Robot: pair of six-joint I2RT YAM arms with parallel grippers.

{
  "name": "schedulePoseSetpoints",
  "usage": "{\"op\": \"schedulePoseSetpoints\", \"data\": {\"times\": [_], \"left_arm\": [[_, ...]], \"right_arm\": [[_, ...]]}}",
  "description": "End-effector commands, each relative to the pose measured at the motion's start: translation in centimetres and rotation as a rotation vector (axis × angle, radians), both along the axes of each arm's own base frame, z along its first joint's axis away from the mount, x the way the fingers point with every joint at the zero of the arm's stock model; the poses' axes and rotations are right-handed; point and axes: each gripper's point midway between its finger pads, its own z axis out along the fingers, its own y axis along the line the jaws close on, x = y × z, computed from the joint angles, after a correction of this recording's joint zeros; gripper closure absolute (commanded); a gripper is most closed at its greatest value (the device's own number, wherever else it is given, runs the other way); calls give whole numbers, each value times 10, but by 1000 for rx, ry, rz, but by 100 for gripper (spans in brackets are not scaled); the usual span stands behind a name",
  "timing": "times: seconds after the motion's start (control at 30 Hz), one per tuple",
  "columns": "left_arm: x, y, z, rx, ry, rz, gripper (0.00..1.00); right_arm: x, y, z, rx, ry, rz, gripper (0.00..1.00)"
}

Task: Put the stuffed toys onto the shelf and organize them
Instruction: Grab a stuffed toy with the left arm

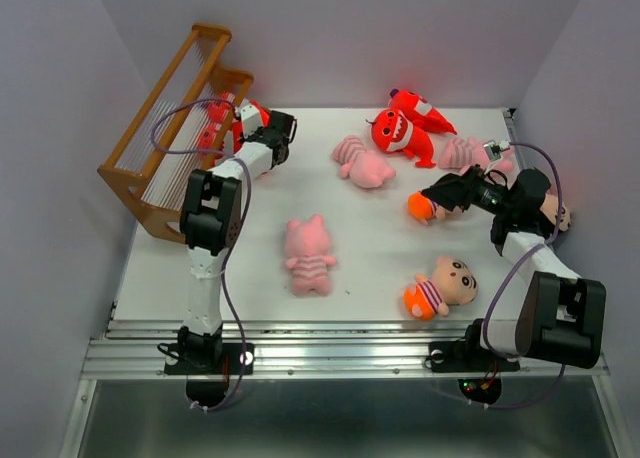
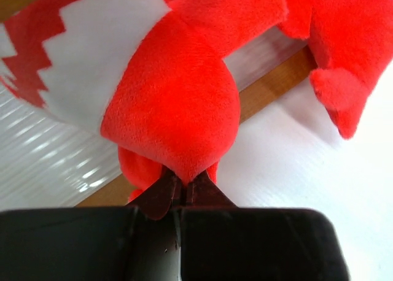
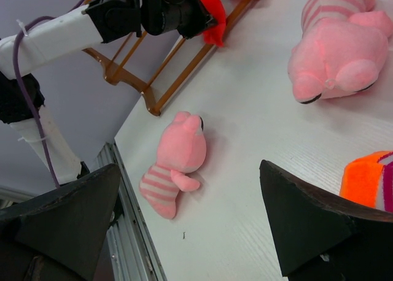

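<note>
On the near right, near boy doll (image 1: 441, 286): flat on the white table (image 1: 370, 228), well apart from both arms; nobody's touching it
Near pig (image 1: 308, 256): about mid-table, striped body toward the near edge, head pointing far; all on its own
Right gripper (image 3: 190, 170): jaws spread as wide as they go, nothing between them; hanging over the right side, just beside the orange bottom of the second boy doll (image 1: 420, 207)
Middle pig (image 1: 362, 162): a bit farther back, left of the right gripper; just lying there
Far-right bunch: toothy red monster (image 1: 398, 130), other red monster (image 1: 422, 108) behind it, far pig (image 1: 468, 153) to their right; all close together
Left gripper (image 2: 183, 186): jaws pinched right down on a fold of the held red monster (image 2: 178, 103); far left of the table
Shelf (image 1: 165, 128): far left, angled along the wall; the held monster is right at its table-side edge, pale slats and a brown rail showing under it in the wrist view; can't tell if its weight is on the bars
</note>
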Motion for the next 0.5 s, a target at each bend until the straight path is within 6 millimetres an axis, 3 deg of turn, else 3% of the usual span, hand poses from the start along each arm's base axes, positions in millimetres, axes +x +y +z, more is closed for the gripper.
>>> {"op": "schedulePoseSetpoints", "data": {"times": [0.0,0.03,0.13,0.3,0.47], "left_arm": [[-15,-17,66,-57,-122,-38,100],[-20,-20,79,-77,-148,-41,100],[-36,-32,84,-115,-149,-73,100],[-56,-56,75,-185,-123,-132,100],[-72,-99,76,-261,-106,-245,100]], "right_arm": [[1,-1,19,-29,-91,25,0],[0,0,18,-31,-91,37,0],[-4,1,16,-50,-101,63,0],[-8,2,17,-92,-148,103,0],[-8,-1,11,-145,-154,111,0]]}}
